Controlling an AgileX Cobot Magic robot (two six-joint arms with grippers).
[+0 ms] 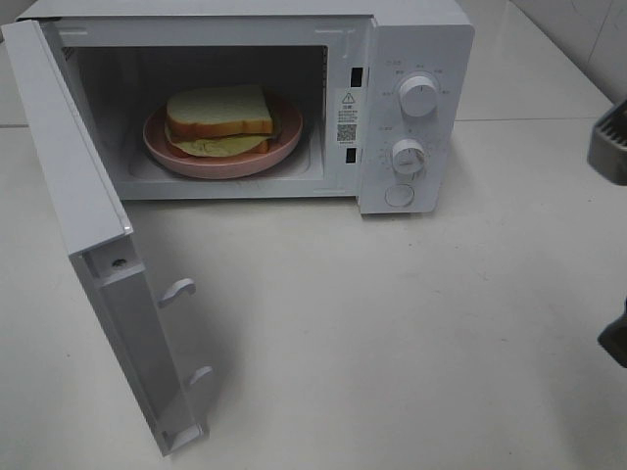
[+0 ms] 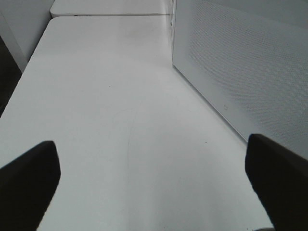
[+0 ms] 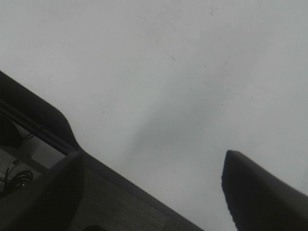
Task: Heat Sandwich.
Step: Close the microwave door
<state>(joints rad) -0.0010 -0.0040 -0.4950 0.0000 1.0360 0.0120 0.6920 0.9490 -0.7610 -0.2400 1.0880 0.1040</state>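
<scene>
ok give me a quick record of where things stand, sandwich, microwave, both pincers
sandwich: on the pink plate, inside the microwave
door: swung wide open
left pincer: open, empty, above the table
right pincer: open, empty, above the table
likely next: shut the door, not yet done

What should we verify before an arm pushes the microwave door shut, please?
1. The sandwich lies on the pink plate inside the microwave: ok.
2. The plate sits fully inside the opening: ok.
3. The door shut: not ok, wide open.
4. The left gripper open, empty, near the door's outer face: ok.
5. The right gripper open, empty, away from the opening: ok.
6. The dials set: cannot tell.
</scene>
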